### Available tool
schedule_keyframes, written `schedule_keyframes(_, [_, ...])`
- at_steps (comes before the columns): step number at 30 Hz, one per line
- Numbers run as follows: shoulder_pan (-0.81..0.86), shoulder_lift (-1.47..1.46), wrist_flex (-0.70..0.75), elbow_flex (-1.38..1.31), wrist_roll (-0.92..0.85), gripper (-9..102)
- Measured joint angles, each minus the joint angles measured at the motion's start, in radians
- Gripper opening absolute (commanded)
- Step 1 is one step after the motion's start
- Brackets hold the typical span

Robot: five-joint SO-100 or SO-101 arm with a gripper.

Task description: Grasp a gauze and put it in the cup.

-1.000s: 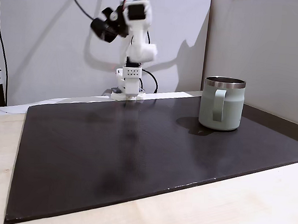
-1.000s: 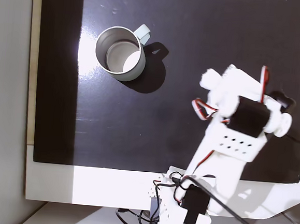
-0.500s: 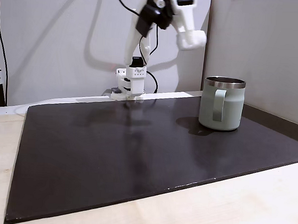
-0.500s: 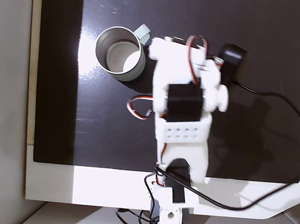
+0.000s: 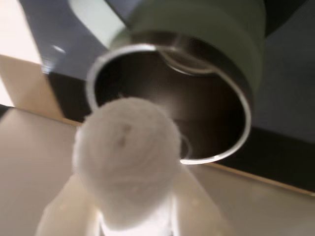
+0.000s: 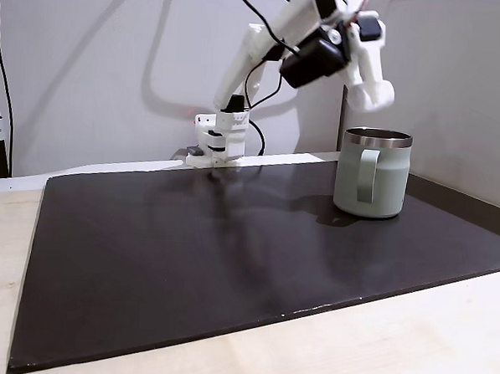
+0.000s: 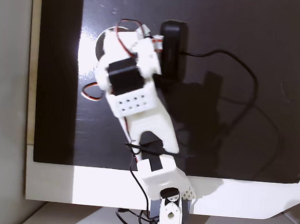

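1. Gripper (image 5: pixel 129 216) is clamping the gauze (image 5: pixel 125 160), white roll sitting between the two pale fingers (image 5: pixel 64 216) in the wrist view
2. Arm (image 6: pixel 324 48) is hanging high over the cup (image 6: pixel 372 172) in a fixed view, gripper tip just above the steel rim
3. Wrist view is looking straight into the cup mouth (image 5: pixel 206 98), gauze just short of it
4. Grasp and carry are looking done; lowering and release into the cup are still to do
5. Cup is standing upright on the dark mat (image 6: pixel 229 261) on the worktop
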Motion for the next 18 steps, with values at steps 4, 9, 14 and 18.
schedule_keyframes(4, [-0.055, -0.026, 0.000, 0.000, -0.008, 0])
schedule_keyframes(9, [-0.067, -0.031, 0.000, 0.000, -0.011, 0])
schedule_keyframes(14, [-0.078, -0.031, 0.000, 0.000, -0.020, 4])
schedule_keyframes(18, [-0.060, -0.031, 0.000, 0.000, -0.037, 26])
